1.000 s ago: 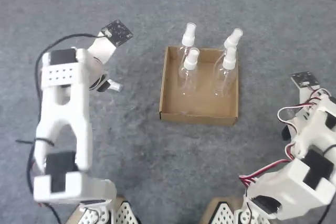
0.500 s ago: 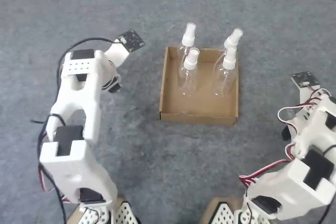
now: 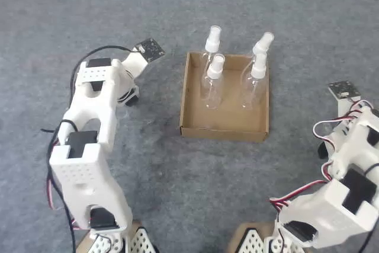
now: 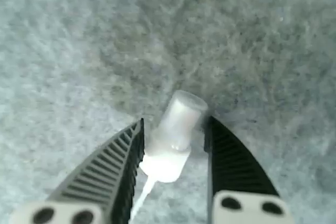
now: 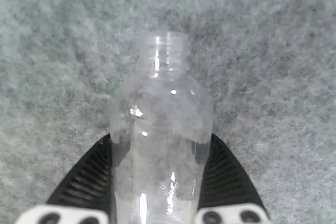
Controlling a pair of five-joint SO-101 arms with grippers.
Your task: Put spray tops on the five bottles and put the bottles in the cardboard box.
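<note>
Left tool (image 4: 174,125) is closing around a white spray top (image 4: 177,121), near the cardboard box (image 3: 224,132). Right tool (image 5: 160,141) clamps an uncapped clear bottle (image 5: 160,108). Four capped bottles (image 3: 212,84) stand upright inside the box.

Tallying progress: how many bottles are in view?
5. Four, all capped, stand in the cardboard box: far-left bottle, near-left bottle, far-right bottle, near-right bottle. A fifth bottle, uncapped, sits in the right gripper.
</note>
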